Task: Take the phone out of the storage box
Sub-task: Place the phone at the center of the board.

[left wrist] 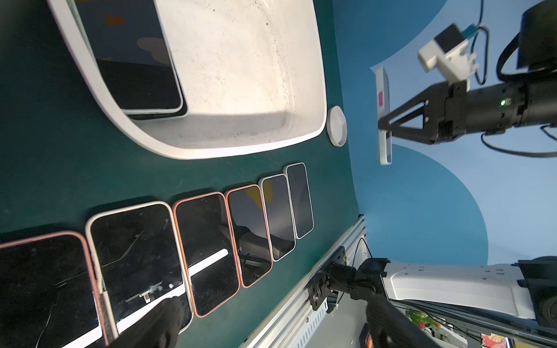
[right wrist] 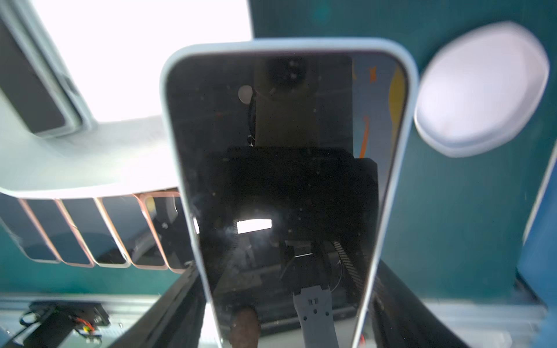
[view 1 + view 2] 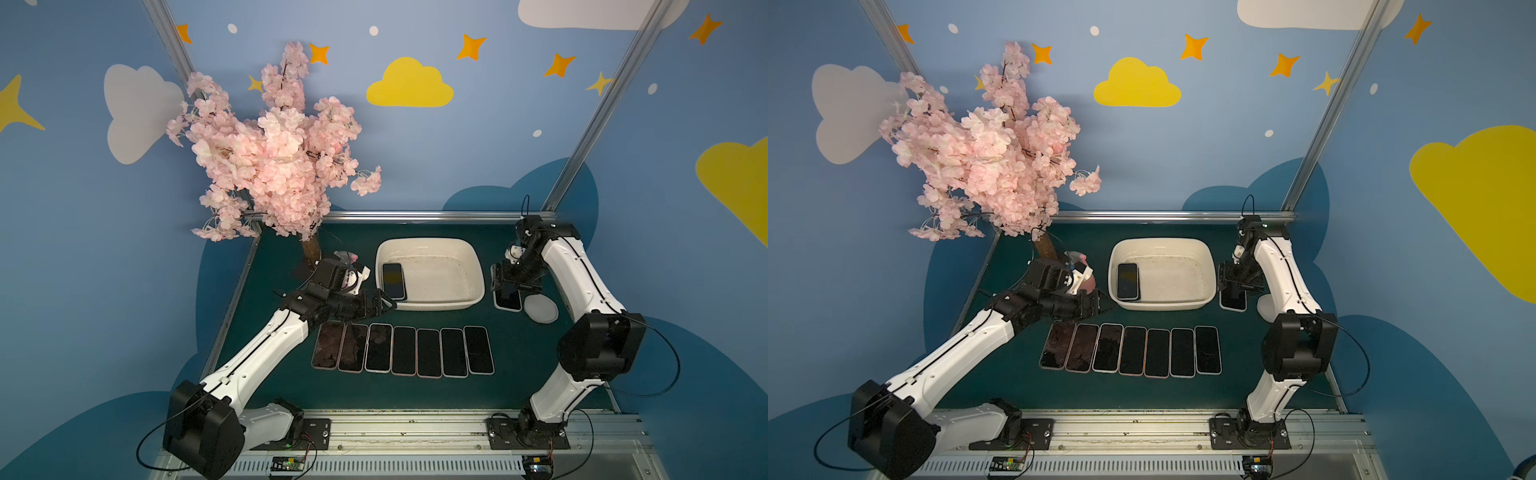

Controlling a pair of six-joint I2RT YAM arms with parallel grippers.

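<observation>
Up front, seven phones (image 3: 402,350) sat in a row on the mat (image 3: 291,382). Just behind, the left gripper (image 3: 386,300) hung wide open, empty, at the storage box's (image 3: 430,306) near-left corner. A dark phone (image 3: 393,280) lay inside against its left wall. The right gripper (image 3: 509,286) was clamped on a light-cased phone (image 3: 508,300) just outside the box, by a white disc (image 3: 540,309).

Blue walls (image 3: 478,166) with painted clouds (image 3: 409,85) and stars (image 3: 471,46) surround a green tabletop (image 3: 374,395).
</observation>
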